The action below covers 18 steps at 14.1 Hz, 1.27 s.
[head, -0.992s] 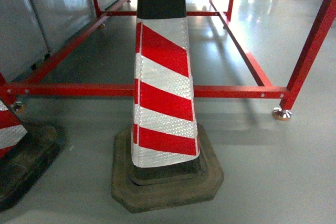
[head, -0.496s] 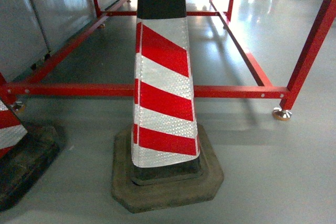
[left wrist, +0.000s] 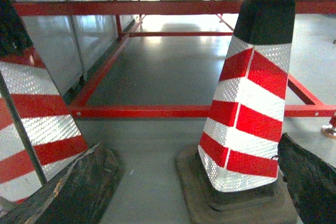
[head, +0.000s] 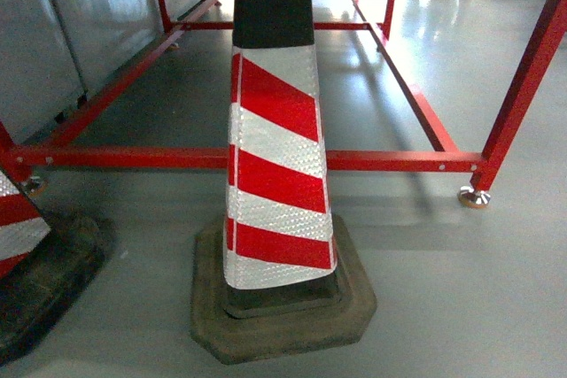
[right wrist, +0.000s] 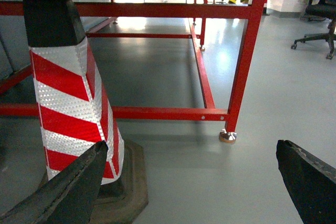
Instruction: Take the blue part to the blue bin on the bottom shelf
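The striped cone (head: 276, 143) loses its top at the head view's upper edge. Left of the right gripper (right wrist: 189, 182), a second cone (head: 18, 227) is cut by the frame's side.

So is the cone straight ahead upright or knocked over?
Upright: the cone stands on its base, flat on the floor.

A red-and-white striped traffic cone (head: 276, 165) on its dark rubber base stands centre, before a red steel frame (head: 390, 161). A second striped cone (head: 13, 227) stands left; grey panels (head: 53, 33) behind.

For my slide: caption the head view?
Striped cone on its dark base before a red frame.
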Available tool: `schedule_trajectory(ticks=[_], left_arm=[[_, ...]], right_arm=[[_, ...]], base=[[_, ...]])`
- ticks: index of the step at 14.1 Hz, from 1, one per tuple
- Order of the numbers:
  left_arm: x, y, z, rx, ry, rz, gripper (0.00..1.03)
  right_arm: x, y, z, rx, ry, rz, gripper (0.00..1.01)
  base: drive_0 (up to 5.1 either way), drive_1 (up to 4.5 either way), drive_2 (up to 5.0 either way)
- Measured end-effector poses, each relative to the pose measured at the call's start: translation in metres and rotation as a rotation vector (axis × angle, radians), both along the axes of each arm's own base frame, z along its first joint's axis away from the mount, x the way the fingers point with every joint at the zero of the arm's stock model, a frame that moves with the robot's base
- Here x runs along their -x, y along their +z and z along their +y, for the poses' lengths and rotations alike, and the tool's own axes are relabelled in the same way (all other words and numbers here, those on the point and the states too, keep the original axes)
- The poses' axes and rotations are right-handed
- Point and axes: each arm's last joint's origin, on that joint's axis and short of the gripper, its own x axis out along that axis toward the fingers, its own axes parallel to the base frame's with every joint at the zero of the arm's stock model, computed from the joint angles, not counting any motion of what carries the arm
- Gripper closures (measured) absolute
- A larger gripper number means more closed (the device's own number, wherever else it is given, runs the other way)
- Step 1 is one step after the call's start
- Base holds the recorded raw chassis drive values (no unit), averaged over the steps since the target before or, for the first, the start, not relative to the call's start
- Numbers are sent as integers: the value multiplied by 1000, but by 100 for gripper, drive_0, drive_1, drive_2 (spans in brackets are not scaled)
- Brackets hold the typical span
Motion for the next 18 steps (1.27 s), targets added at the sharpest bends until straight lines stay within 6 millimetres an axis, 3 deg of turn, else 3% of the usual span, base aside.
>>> schedule_trajectory(ticks=[18], left_arm=[[0, 0, 0, 2, 3, -3, 5]], right_arm=[[0, 0, 0, 0, 0, -2, 3]], base=[[0, 0, 0]])
